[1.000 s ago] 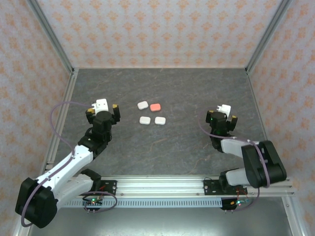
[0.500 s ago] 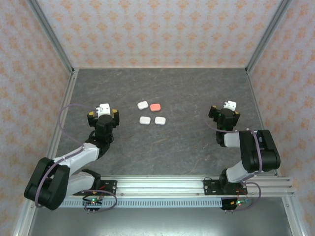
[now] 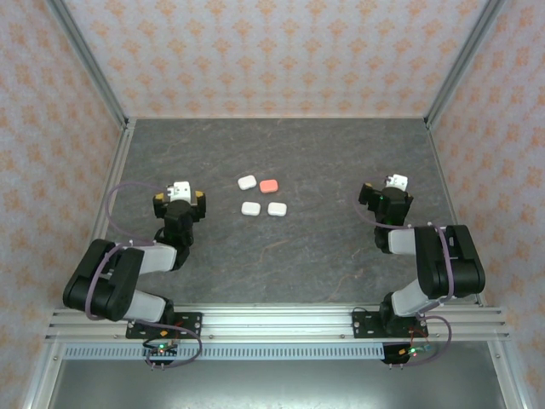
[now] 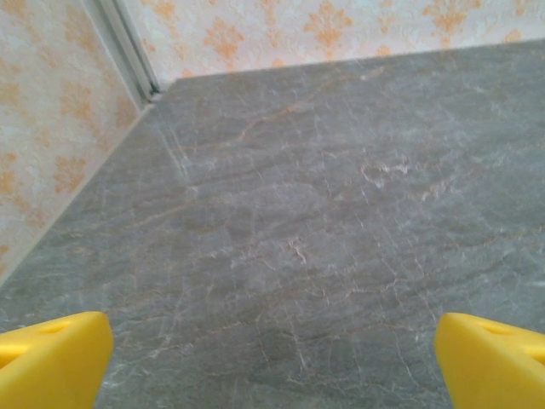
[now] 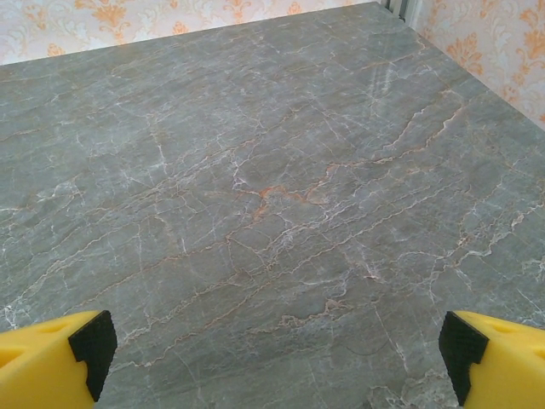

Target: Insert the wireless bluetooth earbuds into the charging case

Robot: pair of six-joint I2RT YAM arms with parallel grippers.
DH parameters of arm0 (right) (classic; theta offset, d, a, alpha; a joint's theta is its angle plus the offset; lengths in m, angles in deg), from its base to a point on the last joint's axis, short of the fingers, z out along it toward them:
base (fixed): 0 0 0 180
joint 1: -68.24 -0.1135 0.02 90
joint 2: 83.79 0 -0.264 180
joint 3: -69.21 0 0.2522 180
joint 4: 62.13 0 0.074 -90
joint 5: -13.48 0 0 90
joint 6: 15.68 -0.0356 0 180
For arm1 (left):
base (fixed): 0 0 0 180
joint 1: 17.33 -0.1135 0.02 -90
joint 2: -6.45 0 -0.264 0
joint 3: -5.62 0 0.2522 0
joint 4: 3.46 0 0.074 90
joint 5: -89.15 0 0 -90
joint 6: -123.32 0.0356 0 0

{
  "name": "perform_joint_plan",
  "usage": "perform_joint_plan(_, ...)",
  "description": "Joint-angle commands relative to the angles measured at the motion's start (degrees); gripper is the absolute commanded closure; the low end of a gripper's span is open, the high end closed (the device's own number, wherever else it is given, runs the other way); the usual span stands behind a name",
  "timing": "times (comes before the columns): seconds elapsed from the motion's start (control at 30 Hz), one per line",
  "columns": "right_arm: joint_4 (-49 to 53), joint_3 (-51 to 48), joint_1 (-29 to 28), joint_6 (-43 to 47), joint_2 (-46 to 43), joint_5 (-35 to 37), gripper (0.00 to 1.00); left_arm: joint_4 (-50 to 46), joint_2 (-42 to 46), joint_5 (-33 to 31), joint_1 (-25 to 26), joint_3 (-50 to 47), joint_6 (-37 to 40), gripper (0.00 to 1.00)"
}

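Left end effector (image 3: 179, 195) and right end effector (image 3: 385, 194) stand released and empty; four cases (image 3: 250, 208) cluster centrally on the surface (image 3: 298, 256), at the left's 3 o'clock, earbuds too small to discern: best approach low, jaws straddling one case.

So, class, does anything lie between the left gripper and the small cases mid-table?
Nothing visible does: only bare grey table lies between the open left gripper and the nearest white case.
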State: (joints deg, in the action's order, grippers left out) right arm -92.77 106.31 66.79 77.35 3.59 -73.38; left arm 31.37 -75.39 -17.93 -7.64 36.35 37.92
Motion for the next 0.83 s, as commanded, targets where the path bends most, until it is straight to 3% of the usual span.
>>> perform_joint_plan(0.0, 0.02, 0.63, 0.03, -0.73, -0.27, -0.39, 0.01, 4.64, -4.25, 7.66, -4.64, 2.35, -2.32, 0.02)
perform_joint_plan(0.07, 0.04, 0.57, 0.04, -0.72, -0.25, -0.41, 0.01, -6.60, -3.87, 11.62, -6.16, 7.80, -3.23, 0.02)
perform_joint_plan(0.13, 0.04, 0.62, 0.03, -0.72, -0.33, -0.41, 0.01, -5.69, -3.45, 15.33, -8.95, 6.83, -4.96, 0.01)
perform_joint_plan(0.8, 0.10, 0.66, 0.05, -0.74, -0.30, -0.41, 0.01, -6.24, -3.94, 12.69, -7.24, 7.55, -3.64, 0.00)
